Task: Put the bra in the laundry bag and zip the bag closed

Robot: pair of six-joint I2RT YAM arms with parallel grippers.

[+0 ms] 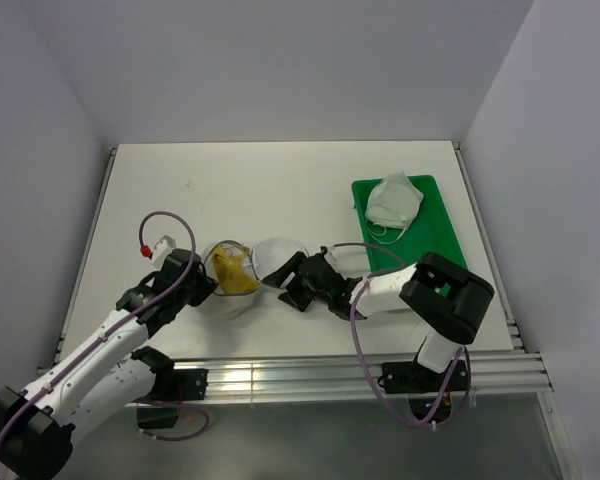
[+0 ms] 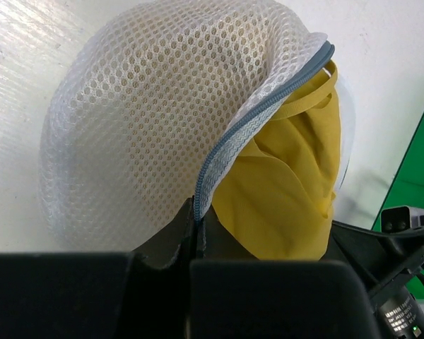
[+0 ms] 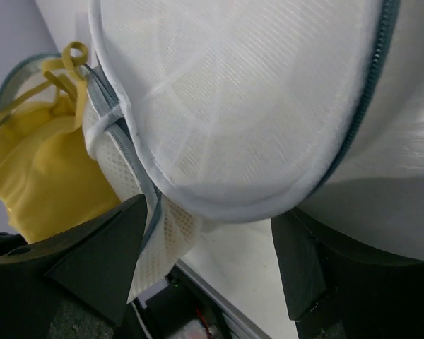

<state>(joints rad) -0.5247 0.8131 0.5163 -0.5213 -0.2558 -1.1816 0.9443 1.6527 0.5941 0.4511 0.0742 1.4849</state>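
While bra point(image 2: 283, 191) half-hid in laundry bag point(image 2: 141, 127) | L pincer point(image 2: 196, 220) clamps its rim | R pincer point(image 3: 206, 226) spread

Translucent white mesh laundry bag point(image 1: 278, 256), unzipped, lies near the front edge of the bench point(image 1: 280, 190), its two dome-like halves spread side by side with the grey-blue zipper rim open, and the mustard-yellow bra point(image 1: 233, 272) is bunched inside the left half, thin straps showing at the rim.
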